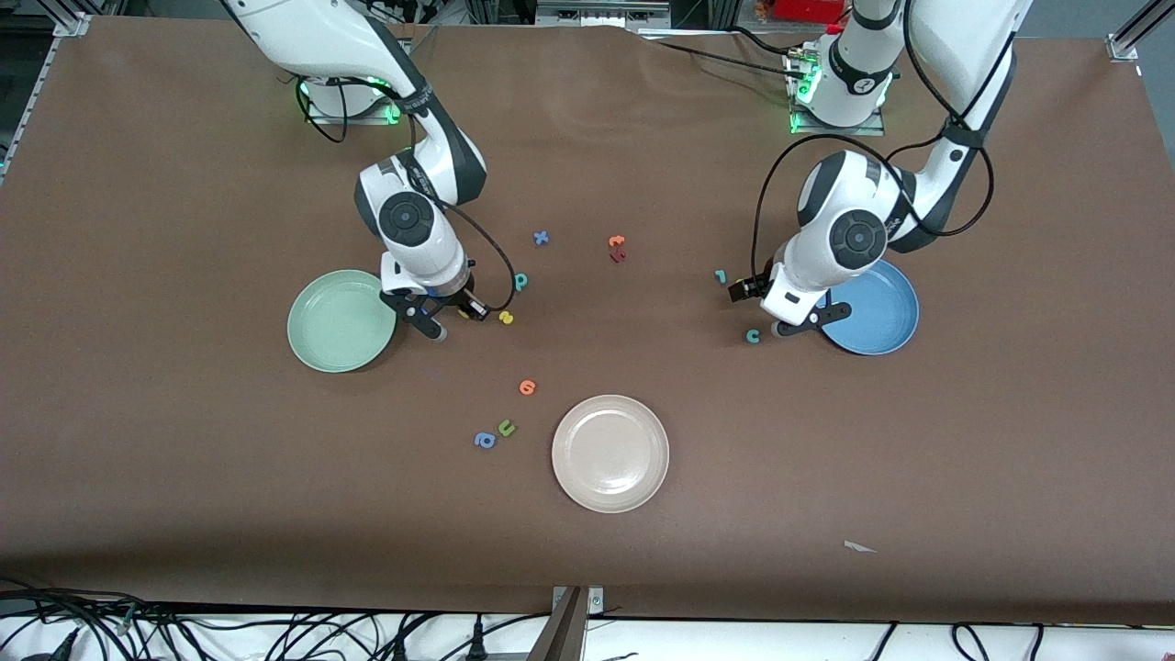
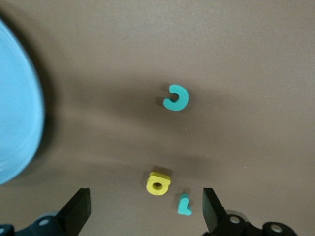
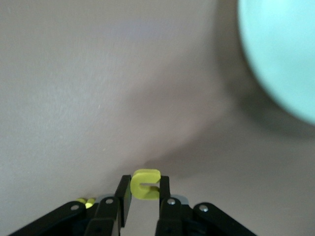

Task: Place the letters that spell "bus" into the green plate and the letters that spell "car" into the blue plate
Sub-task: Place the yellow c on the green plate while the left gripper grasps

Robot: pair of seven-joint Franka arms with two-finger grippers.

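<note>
Right claw (image 3: 145,192) pinched yellow u (image 3: 145,184) just beside green plate (image 1: 341,320); next move: carry over plate, release. Left claw (image 2: 146,209) spread, near blue plate (image 1: 872,308).

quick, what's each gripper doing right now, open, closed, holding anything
Left gripper: open, holding nothing, above the yellow a and teal r.
Right gripper: closed on the yellow u, beside the green plate.

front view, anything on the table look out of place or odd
Only a small white scrap lying on the brown table close to the front camera, toward the left arm's end; it looks like stray paper, not a foam letter. Nothing looks spilled or damaged, and all three plates sit flat.
</note>
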